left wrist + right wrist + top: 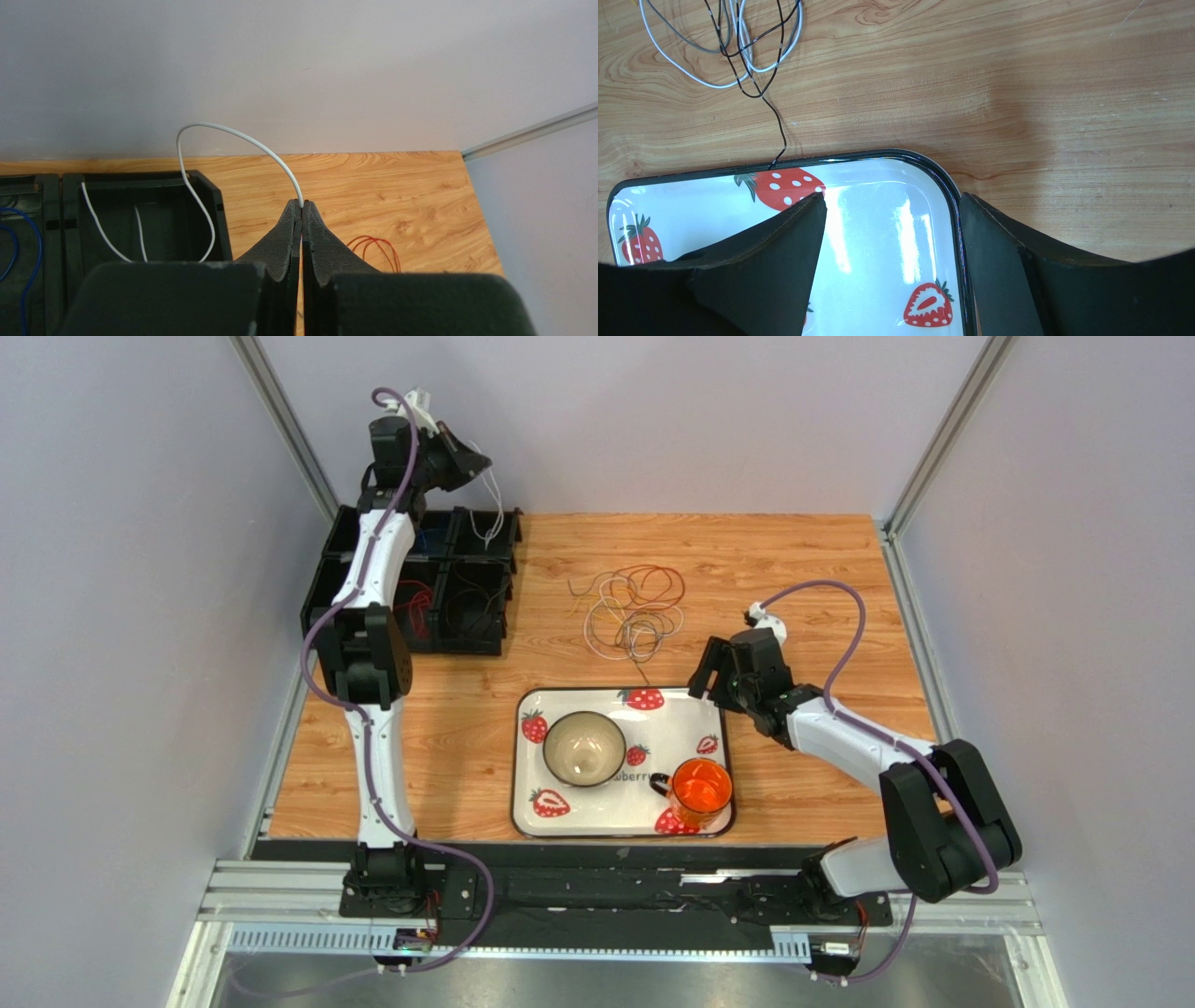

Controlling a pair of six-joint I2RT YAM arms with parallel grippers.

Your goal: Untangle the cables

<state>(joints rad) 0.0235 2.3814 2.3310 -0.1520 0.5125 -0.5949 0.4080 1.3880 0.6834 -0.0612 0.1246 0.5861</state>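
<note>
**Top external.** We list a tangle of cables (634, 609) on the wooden table (842, 574), just beyond the strawberry tray (522, 756). The tray bears a bowl (585, 748) and an orange mug (700, 790). A black divided bin (470, 609) stands at the far left of the table. The left gripper (477, 469) is raised above the bin's far side, and a white cable (487, 511) hangs from it towards the bin. The right gripper (709, 672) hovers at the tray's far right corner, near the tangle but apart from it.

**Left wrist.** The left gripper (302, 210) has its fingers pressed together, pinching the white cable (231, 136) at their tips. The cable arches up and to the left, then drops into a compartment of the bin (214, 210). A blue cable (31, 245) lies in the next compartment to the left. A red cable (375, 248) rests on the table (407, 182) beside the fingers.

**Right wrist.** The right gripper (892, 203) is spread wide and holds nothing. One finger is over the tray (878, 155) and the other is just outside its rim. A dark cable (777, 126) runs from the tangle down to the rim. Pale loops (696, 77) lie on the table (1053, 105) at the upper left.
</note>
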